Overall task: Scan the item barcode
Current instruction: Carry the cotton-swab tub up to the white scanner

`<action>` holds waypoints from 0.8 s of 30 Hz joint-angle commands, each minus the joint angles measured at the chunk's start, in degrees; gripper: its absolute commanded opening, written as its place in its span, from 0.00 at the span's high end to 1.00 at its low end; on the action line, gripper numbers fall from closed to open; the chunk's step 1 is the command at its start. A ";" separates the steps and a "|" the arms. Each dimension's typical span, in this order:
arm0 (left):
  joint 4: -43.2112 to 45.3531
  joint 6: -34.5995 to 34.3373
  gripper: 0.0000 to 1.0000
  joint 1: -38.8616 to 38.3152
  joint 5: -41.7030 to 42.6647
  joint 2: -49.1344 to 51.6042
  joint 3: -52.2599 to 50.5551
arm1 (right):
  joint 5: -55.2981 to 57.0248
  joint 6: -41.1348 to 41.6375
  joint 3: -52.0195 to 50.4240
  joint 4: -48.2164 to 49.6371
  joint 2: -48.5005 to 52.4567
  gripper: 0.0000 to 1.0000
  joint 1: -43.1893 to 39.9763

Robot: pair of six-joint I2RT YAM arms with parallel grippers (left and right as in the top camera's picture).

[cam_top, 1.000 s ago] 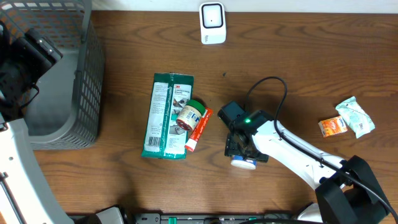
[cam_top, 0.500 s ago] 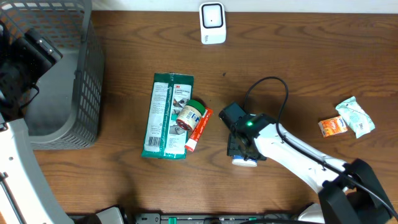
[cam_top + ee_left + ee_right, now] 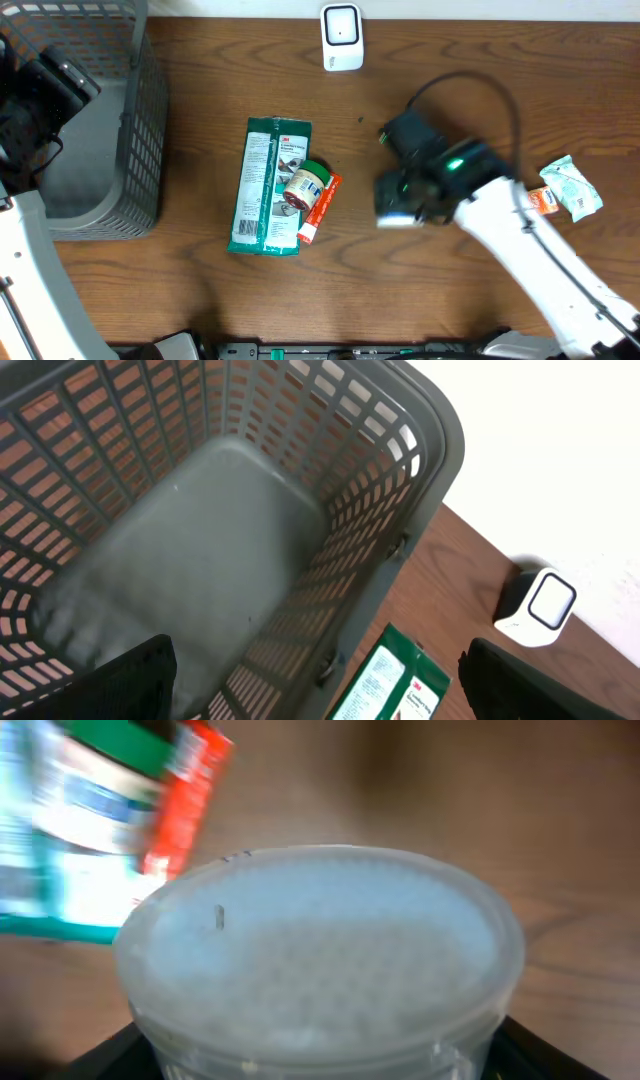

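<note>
Brown wood grain over the table (image 3: 200,290). Grey open lattice on the basket (image 3: 150,120) at the left edge. White, with a dark-rimmed square window, on the scanner (image 3: 342,37) at the far edge. Deep green with white print panels on the packet (image 3: 262,190) near the middle. Green lid and white-and-red label on the jar (image 3: 305,183). Red-orange body and white end on the tube (image 3: 320,210). Cloudy translucent white with a faint dotted pattern on the tub (image 3: 320,950). By the right edge, an orange sachet (image 3: 535,203) and a pale sachet (image 3: 572,187) in washed green and white. White on the right arm (image 3: 540,260), black at its wrist, with a green light. Black on the cable (image 3: 470,78).

Grey basket (image 3: 150,130), green pkt (image 3: 262,190)
</note>
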 commanded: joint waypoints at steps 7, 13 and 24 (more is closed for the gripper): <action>0.00 -0.50 0.12 0.24 -0.13 0.04 0.13 | -10.03 -9.03 37.81 -15.37 12.74 0.58 -8.87; 0.00 -0.50 0.12 0.24 -0.13 0.04 0.13 | -12.85 -10.08 73.57 -26.60 34.99 0.65 -10.34; 0.00 -0.50 0.12 0.24 -0.13 0.04 0.13 | -13.90 -0.52 85.35 -7.69 53.53 0.68 -13.79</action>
